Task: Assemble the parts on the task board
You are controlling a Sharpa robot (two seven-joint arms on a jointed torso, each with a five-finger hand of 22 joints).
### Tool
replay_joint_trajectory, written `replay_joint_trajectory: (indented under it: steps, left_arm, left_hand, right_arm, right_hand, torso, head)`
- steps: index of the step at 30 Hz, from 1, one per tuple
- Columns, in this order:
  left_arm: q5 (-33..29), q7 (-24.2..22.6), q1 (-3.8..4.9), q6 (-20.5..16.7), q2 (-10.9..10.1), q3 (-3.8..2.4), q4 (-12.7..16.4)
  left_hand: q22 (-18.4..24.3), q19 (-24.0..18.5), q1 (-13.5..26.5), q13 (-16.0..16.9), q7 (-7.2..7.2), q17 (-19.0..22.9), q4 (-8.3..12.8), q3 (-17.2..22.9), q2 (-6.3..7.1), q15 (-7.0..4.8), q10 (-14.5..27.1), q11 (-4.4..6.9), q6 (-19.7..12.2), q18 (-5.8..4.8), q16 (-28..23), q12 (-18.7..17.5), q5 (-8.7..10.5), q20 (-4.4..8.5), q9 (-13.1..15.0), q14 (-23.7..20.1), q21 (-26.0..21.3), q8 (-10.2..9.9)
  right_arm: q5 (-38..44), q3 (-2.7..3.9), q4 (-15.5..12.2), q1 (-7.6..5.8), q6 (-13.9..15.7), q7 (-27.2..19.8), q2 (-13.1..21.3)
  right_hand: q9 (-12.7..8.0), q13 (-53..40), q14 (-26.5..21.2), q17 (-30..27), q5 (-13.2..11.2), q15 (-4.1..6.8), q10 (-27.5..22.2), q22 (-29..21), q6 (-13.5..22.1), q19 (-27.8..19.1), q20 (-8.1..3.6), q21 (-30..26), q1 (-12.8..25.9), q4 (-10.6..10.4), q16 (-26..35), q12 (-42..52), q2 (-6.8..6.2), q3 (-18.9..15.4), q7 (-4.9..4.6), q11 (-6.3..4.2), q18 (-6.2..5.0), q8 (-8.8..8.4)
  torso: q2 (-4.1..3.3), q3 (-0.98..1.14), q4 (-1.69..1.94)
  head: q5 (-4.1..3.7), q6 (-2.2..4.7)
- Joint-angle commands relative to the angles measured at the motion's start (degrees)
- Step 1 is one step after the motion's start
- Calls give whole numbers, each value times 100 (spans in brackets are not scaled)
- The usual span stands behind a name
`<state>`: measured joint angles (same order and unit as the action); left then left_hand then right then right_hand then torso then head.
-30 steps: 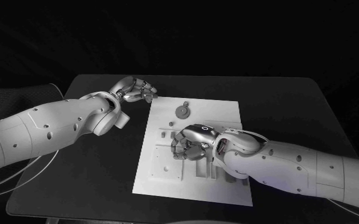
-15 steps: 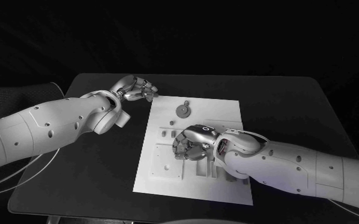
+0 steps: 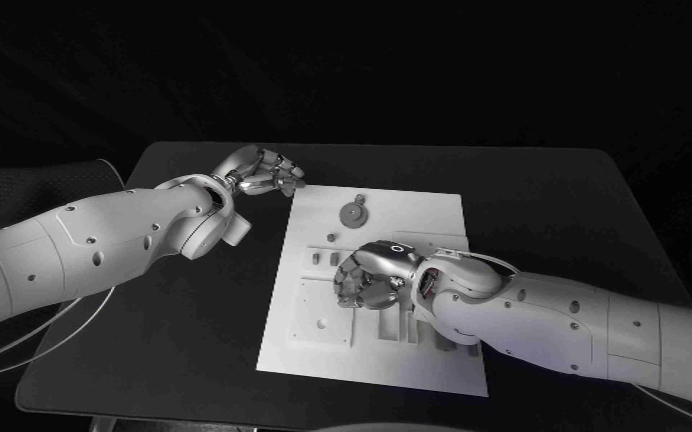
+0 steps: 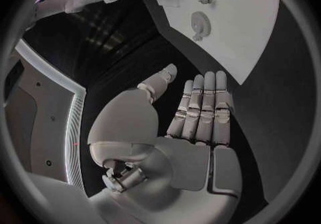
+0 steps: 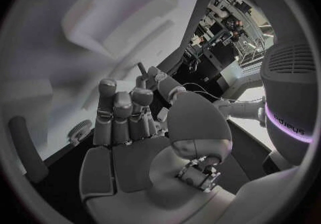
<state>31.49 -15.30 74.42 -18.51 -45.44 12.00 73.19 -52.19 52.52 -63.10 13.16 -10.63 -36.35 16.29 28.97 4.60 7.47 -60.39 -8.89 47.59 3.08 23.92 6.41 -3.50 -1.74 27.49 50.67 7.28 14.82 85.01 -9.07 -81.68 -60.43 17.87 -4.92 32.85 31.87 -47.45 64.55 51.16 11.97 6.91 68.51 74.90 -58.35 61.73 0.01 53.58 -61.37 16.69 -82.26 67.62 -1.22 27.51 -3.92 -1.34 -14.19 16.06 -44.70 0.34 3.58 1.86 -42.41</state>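
The left hand (image 3: pixel 264 172) hung over the counter (image 3: pixel 173 332) just past the board's (image 3: pixel 418 212) far left corner. Its fingers (image 4: pixel 200 106) were straight and side by side, holding nothing. A round part (image 3: pixel 352 214) lay on the board near its far end. The right hand (image 3: pixel 369 277) was low over the middle of the board, among the small parts and slots. Its fingers (image 5: pixel 120 114) were curled in, but I could not tell if they pinched a part. It probably should press slowly, straight down, so nothing tipped.
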Motion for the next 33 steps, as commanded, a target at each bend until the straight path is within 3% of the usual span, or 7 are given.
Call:
replay_joint_trajectory:
  steps: [1,33]
  left_arm:
    - [8,-38,4,-3,-2,-4,15]
    - [30,-37,3,-7,-11,-5,21]
  left_hand:
    - [-3,-24,-46,-9,-11,-9,-3,-44,-5,28,-28,-25,-4,118,-21,-32,-33,-28,-6,-29,-34,38]
    - [-5,-23,-63,-19,-10,-23,-1,-43,-9,28,-35,-25,-6,120,-34,-43,-34,-28,-9,-25,-41,40]
  right_arm:
    - [79,-8,17,6,-125,15,3]
    - [151,-20,60,12,-194,46,-7]
  right_hand:
    - [9,-11,9,6,16,32,-37,60,-64,10,-39,3,38,-3,23,-19,-18,44,-105,-13,-81,29]
    - [11,-17,7,8,16,30,-39,60,-70,8,-40,2,36,-1,23,-19,-14,50,-104,-14,-81,28]
  torso:
    - [-1,-1,0]
    - [0,2,-4]
  head:
    - [0,-3]
    - [29,-25]
